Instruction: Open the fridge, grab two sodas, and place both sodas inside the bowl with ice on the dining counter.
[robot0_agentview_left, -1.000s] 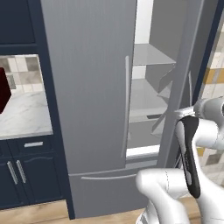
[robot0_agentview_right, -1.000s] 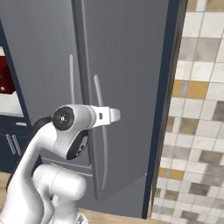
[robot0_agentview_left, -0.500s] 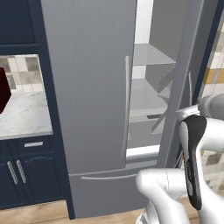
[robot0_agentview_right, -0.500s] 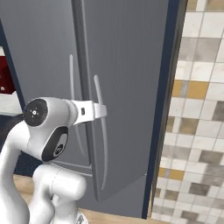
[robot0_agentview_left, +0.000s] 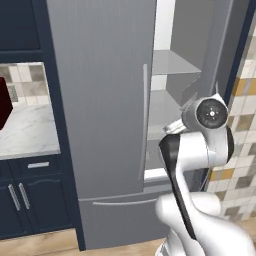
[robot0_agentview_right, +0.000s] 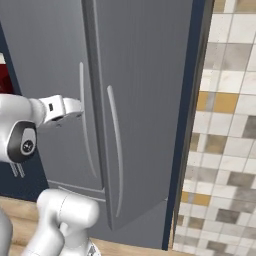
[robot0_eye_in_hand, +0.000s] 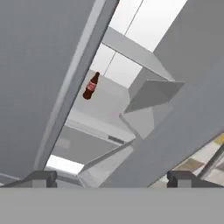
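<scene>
Inside the half-open fridge a brown soda stands on a shelf ahead of your wide-open, empty gripper, so reaching in now risks clipping the door edge beside the jaws.

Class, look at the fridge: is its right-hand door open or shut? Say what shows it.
Open. The right door of the fridge stands swung outward, exposing the white interior, grey shelves and a brown soda bottle inside.
</scene>
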